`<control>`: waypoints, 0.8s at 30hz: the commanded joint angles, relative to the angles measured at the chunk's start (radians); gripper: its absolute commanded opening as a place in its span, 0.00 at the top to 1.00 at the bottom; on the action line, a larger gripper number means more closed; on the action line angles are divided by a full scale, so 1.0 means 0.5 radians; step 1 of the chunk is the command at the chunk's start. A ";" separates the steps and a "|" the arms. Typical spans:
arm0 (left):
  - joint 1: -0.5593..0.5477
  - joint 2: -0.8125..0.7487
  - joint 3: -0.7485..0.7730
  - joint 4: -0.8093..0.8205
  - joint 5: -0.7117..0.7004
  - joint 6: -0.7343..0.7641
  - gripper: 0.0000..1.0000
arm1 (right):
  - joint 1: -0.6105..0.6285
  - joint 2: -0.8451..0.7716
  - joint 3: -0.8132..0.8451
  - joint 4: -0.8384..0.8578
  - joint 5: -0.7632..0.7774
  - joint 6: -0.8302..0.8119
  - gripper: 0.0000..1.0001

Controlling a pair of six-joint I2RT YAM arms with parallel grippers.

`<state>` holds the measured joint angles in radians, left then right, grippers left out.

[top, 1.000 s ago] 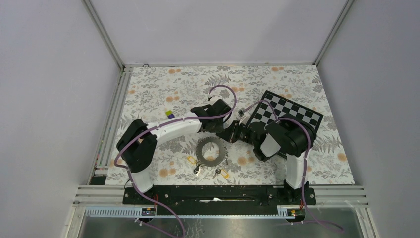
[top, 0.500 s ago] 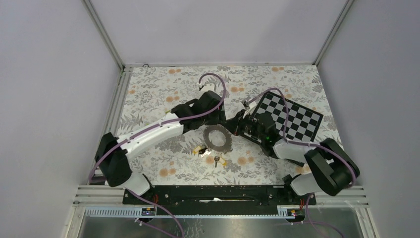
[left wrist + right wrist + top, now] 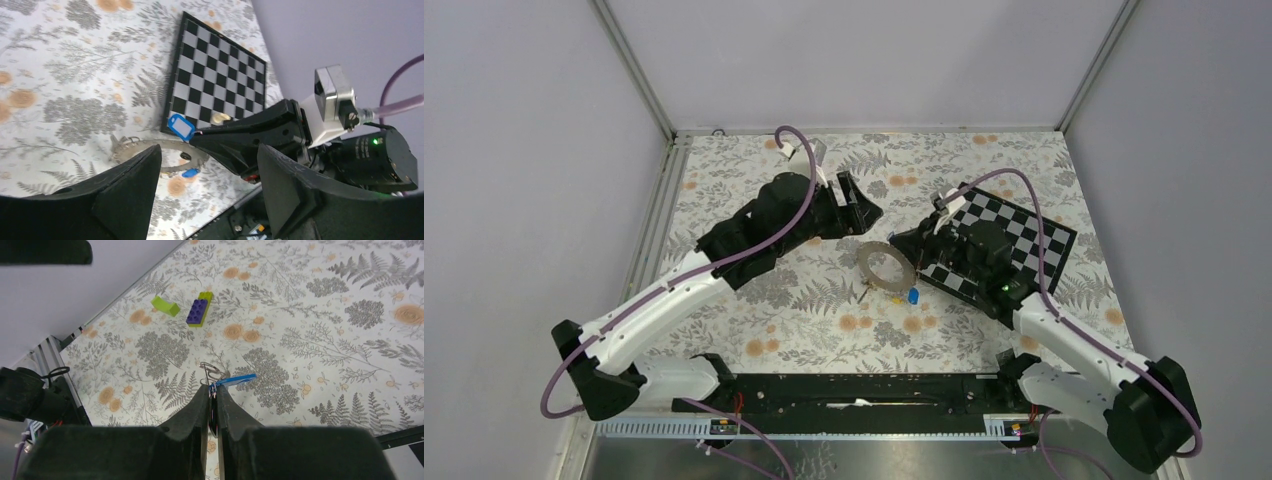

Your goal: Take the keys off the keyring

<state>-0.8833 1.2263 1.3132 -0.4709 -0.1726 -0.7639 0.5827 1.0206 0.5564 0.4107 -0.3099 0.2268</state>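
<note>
**R pincer clamped on keyring, L pincer wide open**

Top cam: my L pincer (image 3: 862, 197) has its jaws spread wide w/ nothing btwn them. It sits up-left of the keyring (image 3: 866, 266) and apart from it. R pincer (image 3: 911, 258) reaches in from the checkerboard (image 3: 1034, 235) side and is pinched on the ring's right edge. The ring sits over the floral cloth (image 3: 754, 180) around mid-table, btwn the two pincers. Keys (image 3: 865, 293) show at its near edge: a small metal one on the left, a blue tag (image 3: 913, 296) on the right. Can't tell if the ring touches the cloth.

L wrist cam: my two fingers (image 3: 125, 190) frame the shot far apart w/ an empty gap. Through the gap I see the R pincer's black tips closed on the ring rim. A blue label tag (image 3: 181, 126) w/ white insert is right beside the tips. A smaller blue piece (image 3: 190, 173) is at the ring's other side, and a silver key (image 3: 117, 145) at its left end. Checkerboard is behind.

R wrist cam: fingers (image 3: 187, 425) are pressed nearly together on the ring, seen edge-on as a thin dark strip. Wire loops (image 3: 212, 371) and a blue tag poke out just past the tips. A purple-and-green block (image 3: 199, 310) and a lime piece (image 3: 166, 306) lie just beside each other on the cloth, well apart from the ring.
</note>
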 commanded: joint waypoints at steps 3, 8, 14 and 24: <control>-0.032 -0.139 -0.165 0.277 0.260 -0.237 0.28 | 0.009 -0.209 0.332 -0.345 0.055 0.018 0.96; -0.061 -0.217 -0.288 0.491 0.396 -0.435 0.29 | 0.007 -0.271 0.523 -0.553 0.103 0.074 0.95; -0.068 -0.206 -0.278 0.628 0.482 -0.514 0.29 | 0.009 -0.258 0.655 -0.668 -0.052 0.117 0.94; -0.069 -0.164 -0.214 0.684 0.596 -0.491 0.28 | 0.004 -0.300 0.647 -0.661 -0.283 0.023 0.89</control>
<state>-0.9138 1.1530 1.1641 -0.1925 0.0853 -1.0153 0.5827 0.9039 0.8402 0.0349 -0.3687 0.2668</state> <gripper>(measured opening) 0.715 0.138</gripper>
